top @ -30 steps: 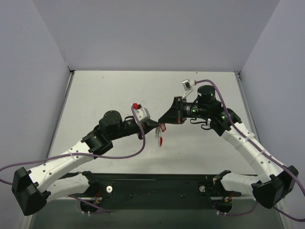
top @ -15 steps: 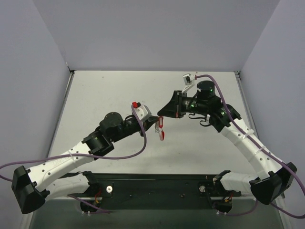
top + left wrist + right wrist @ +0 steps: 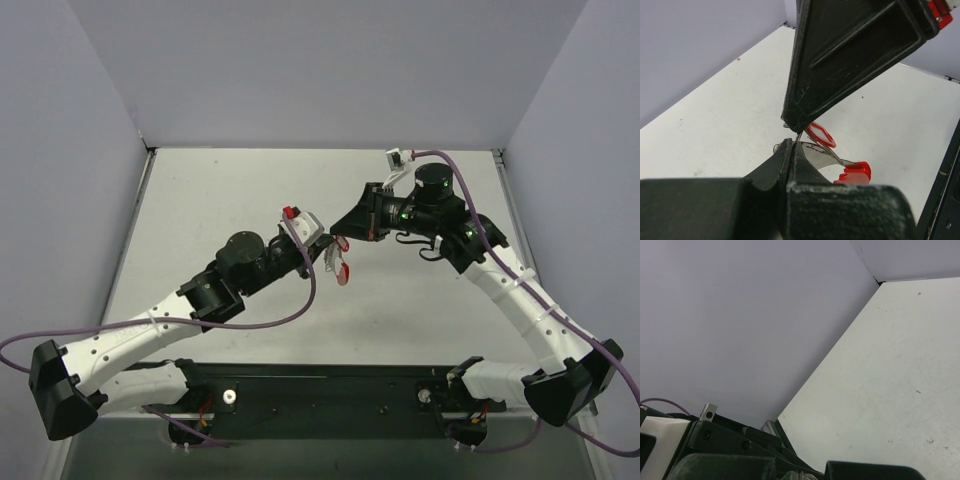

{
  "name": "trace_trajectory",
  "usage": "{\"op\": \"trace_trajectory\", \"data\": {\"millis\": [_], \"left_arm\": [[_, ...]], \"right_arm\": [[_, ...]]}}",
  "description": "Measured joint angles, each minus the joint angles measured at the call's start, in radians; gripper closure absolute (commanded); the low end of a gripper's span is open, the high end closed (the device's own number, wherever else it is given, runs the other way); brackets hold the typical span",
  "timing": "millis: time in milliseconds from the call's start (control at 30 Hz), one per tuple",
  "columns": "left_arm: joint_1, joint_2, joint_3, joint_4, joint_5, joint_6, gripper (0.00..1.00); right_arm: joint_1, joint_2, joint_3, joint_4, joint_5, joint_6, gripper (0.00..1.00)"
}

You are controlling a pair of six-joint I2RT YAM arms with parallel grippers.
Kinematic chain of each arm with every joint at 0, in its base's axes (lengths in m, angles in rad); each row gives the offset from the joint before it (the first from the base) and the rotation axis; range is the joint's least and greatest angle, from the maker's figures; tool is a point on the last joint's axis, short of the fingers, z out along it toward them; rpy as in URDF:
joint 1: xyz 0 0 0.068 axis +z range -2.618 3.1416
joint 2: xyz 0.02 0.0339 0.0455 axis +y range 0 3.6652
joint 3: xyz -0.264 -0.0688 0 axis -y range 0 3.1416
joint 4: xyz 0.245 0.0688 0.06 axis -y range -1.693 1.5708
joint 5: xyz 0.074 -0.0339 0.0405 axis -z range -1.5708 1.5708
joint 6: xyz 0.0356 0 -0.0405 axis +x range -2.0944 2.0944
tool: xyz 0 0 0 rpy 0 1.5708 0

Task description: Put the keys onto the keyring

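Both grippers meet tip to tip above the middle of the table. In the left wrist view my left gripper (image 3: 792,144) is shut on the thin wire of the keyring; its silver fan of keys (image 3: 826,159) and red arc (image 3: 856,172) hang to the right. My right gripper (image 3: 797,125) comes down from above with its jaws together, pinching the key, whose red oblong tag (image 3: 820,135) hangs just below its tip. In the top view the left gripper (image 3: 325,250), right gripper (image 3: 341,237), tag (image 3: 341,243) and red arc (image 3: 347,273) crowd together. The key's blade is hidden.
The white table (image 3: 220,190) is walled by grey panels on three sides (image 3: 90,200). The black base rail (image 3: 330,385) runs along the near edge. The right wrist view shows mostly table (image 3: 900,365) and wall (image 3: 740,315).
Both grippers have moved together a little toward the far side of the table, staying tip to tip. The hanging red pieces have moved with them.
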Motion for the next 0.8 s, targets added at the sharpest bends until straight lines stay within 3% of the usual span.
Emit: {"op": "trace_trajectory", "data": {"millis": [800], "left_arm": [[-0.024, 0.029, 0.045, 0.008, -0.157, 0.009, 1.00]], "right_arm": [[0.060, 0.023, 0.071, -0.056, 0.087, -0.088, 1.00]]}}
